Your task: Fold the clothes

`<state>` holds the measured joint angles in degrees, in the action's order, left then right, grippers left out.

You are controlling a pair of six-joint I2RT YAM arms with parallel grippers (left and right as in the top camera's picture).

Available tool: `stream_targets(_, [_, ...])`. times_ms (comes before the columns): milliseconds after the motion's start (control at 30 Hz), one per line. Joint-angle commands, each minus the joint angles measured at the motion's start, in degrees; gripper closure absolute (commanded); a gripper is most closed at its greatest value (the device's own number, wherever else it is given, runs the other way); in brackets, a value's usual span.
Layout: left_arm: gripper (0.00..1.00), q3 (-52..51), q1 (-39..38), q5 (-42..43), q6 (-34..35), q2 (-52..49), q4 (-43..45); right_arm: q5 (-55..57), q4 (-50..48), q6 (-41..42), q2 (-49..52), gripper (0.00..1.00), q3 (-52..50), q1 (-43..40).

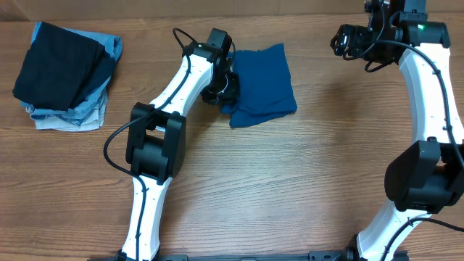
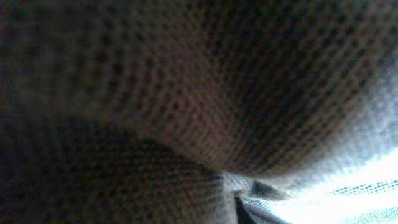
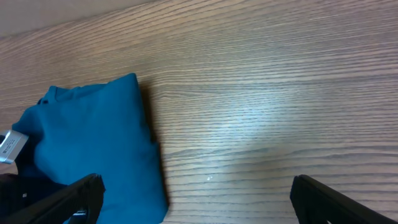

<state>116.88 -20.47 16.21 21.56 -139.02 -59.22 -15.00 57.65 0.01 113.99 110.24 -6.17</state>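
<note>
From overhead, the left gripper (image 1: 221, 85) presses on the left edge of the folded blue cloth (image 1: 262, 85), mid-table. Whether its jaws are open or closed cannot be told. The left wrist view shows only blurred weave. In the right wrist view, the right gripper (image 3: 196, 186) is spread wide and empty, right of the cloth.

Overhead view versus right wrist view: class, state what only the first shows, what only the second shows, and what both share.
Only the overhead view shows the stack of folded clothes, a dark piece on top, at the far left of the wooden table. Only the right wrist view shows from close up the right gripper with its fingers spread wide, holding nothing. Both show the folded blue garment lying on that table, with the left gripper at its edge.
</note>
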Motion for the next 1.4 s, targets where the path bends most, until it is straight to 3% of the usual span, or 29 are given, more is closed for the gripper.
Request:
stream_targets(0, [0.96, -1.2, 0.2, 0.4, -3.0, -2.7, -0.9, 0.2, -0.3, 0.2, -0.9, 0.0, 0.8, 0.2])
stream_targets(167, [0.96, 5.6, 0.5, -1.9, -8.0, 0.5, -2.4, 0.2, -0.3, 0.2, -0.9, 0.0, 0.8, 0.2])
stream_targets(400, [0.96, 7.8, 0.0, -24.0, -9.8, 2.0, -7.9, 0.2, -0.3, 0.2, -0.9, 0.0, 0.8, 0.2])
stream_targets(567, [0.95, 6.9, 0.1, -20.7, -9.8, 1.4, -8.1, 0.2, -0.3, 0.2, -0.9, 0.0, 0.8, 0.2])
stream_targets(667, [0.84, 4.0, 0.1, -20.2, -9.8, 1.4, -6.6, 0.2, -0.3, 0.2, -0.9, 0.0, 0.8, 0.2])
stream_targets(700, [0.75, 2.8, 0.1, -20.2, -9.8, 1.4, -5.8, 0.2, -0.3, 0.2, -0.9, 0.0, 0.8, 0.2])
stream_targets(733, [0.48, 1.4, 0.1, -19.5, -9.8, 1.4, -5.0, 0.2, -0.3, 0.2, -0.9, 0.0, 0.8, 0.2])
stream_targets(767, [0.32, 0.5, 0.1, -19.1, -9.8, 1.4, -4.5, 0.2, -0.3, 0.2, -0.9, 0.0, 0.8, 0.2])
stream_targets(800, [0.26, -0.3, 0.1, -19.2, -9.8, 1.4, -4.2, 0.2, -0.3, 0.2, -0.9, 0.0, 0.8, 0.2])
stream_targets(833, [0.14, -0.7, 0.1, -19.2, -9.8, 1.4, -4.1, 0.2, -0.3, 0.2, -0.9, 0.0, 0.8, 0.2])
stream_targets(900, [0.01, -0.9, 0.3, -19.2, -9.8, 1.4, -3.8, 0.2, -0.3, 0.2, -0.9, 0.0, 0.8, 0.2])
stream_targets(1000, [0.0, -0.9, 0.3, -18.5, -9.4, 1.4, -3.6, 0.2, -0.3, 0.2, -0.9, 0.0, 0.8, 0.2])
stream_targets(1167, [0.0, -0.9, 2.3, -2.9, -12.8, 1.4, -3.6, 0.2, -0.3, 0.2, -0.9, 0.0, 0.8, 0.2])
stream_targets(1367, [0.0, -0.9, 7.0, 6.0, -10.9, 1.4, -4.0, 0.2, -0.3, 0.2, -0.9, 0.0, 0.8, 0.2])
